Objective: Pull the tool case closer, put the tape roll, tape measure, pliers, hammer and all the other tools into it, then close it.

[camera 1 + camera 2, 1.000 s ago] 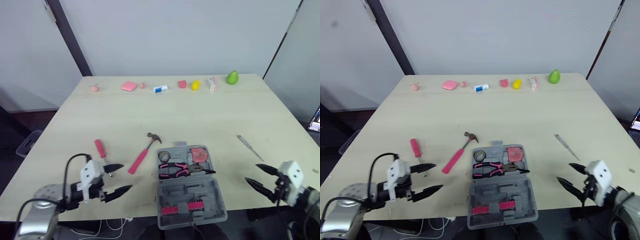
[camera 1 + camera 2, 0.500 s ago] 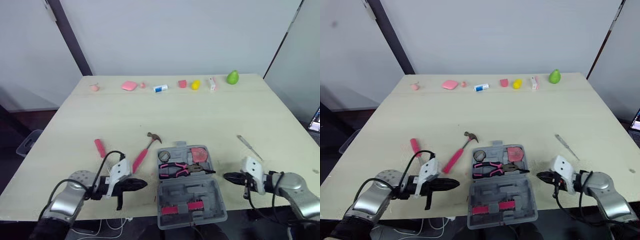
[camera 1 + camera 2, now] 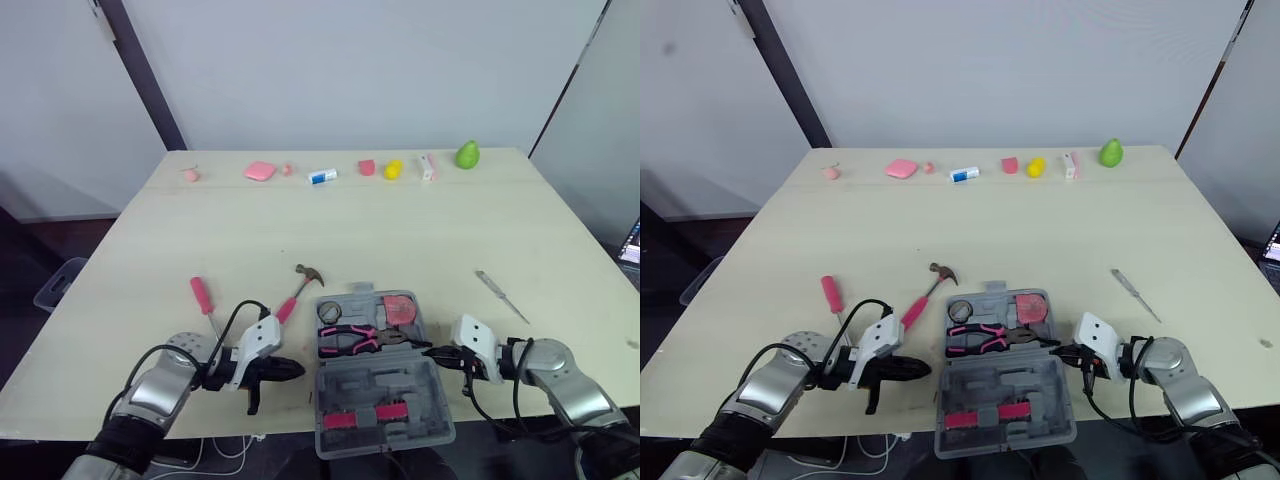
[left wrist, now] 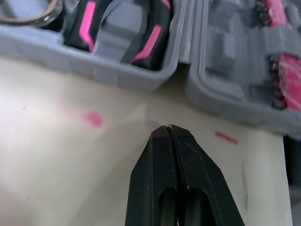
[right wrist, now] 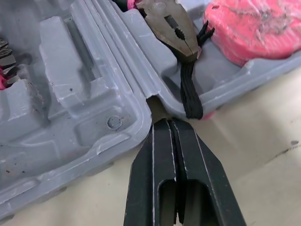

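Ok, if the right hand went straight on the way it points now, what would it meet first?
The case: the right hand, shut, points at the hinge notch between its two halves and looks almost against it, though depth is unclear. A black strap hangs just beside that line.

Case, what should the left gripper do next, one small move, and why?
Probably ease the left gripper in until its shut tip meets the case. The right gripper, also shut, sits at the hinge notch, while bare table separates the left tip from the case; sliding it likely needs both.
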You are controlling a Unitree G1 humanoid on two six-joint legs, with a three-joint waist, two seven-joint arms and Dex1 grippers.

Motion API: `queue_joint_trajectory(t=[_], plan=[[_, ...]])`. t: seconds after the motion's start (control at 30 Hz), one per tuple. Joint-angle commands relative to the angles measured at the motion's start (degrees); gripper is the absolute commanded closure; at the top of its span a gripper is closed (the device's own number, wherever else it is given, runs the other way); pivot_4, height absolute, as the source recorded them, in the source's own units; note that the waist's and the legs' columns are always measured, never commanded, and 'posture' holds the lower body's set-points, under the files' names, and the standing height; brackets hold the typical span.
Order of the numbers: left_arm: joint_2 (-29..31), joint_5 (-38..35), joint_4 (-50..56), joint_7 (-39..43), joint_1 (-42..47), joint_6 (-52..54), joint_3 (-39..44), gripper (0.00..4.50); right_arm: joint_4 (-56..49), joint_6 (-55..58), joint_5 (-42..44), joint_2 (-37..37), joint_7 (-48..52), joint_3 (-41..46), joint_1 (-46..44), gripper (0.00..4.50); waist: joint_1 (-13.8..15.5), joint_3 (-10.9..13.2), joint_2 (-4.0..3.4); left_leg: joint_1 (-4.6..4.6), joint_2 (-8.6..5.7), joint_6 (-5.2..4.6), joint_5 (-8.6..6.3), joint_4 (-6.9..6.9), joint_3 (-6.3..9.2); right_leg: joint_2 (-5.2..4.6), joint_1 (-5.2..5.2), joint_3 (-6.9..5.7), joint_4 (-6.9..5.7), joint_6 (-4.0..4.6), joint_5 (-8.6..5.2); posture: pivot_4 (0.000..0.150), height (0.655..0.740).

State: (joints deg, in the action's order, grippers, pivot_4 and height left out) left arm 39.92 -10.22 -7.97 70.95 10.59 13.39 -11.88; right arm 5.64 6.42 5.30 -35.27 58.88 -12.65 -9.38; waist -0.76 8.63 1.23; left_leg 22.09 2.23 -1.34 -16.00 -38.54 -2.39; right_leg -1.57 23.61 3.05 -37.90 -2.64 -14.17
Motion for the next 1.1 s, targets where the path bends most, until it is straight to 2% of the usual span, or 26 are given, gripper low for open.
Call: queue_joint_trajectory(t=[0.03, 0.6, 1.1], plan=[[-0.35, 0.37, 0.42, 0.3, 0.92, -0.34, -0.78, 4.46, -0.41, -1.23, 0.04, 0.17, 0.2, 0.03, -0.22, 4.5, 0.0, 0.0, 0.0, 0.0, 0.0, 0.0, 0.0, 0.0, 0.0, 0.0, 0.0, 0.0, -0.01, 0.0, 0.0, 0.15, 0.74], [-4.47, 1.98, -2.93, 1.02, 4.84, -0.47, -3.66, 4.46, -0.58, -1.35, -0.29, 1.1, 0.42, -0.27, -0.85, 4.5, -0.01, 0.0, 0.0, 0.0, 0.0, 0.0, 0.0, 0.0, 0.02, 0.04, 0.0, 0.0, -0.02, -0.01, 0.01, 0.15, 0.74], [-7.71, 2.75, -7.68, -1.33, 8.64, -2.19, -1.72, 4.46, -0.55, 0.88, 1.09, 1.6, 0.67, 1.49, -1.99, 4.5, 0.17, -0.01, -0.01, 0.0, -0.02, 0.0, 0.0, -0.25, 0.07, 0.03, -0.12, 0.0, -0.09, -0.04, 0.04, 0.15, 0.74]])
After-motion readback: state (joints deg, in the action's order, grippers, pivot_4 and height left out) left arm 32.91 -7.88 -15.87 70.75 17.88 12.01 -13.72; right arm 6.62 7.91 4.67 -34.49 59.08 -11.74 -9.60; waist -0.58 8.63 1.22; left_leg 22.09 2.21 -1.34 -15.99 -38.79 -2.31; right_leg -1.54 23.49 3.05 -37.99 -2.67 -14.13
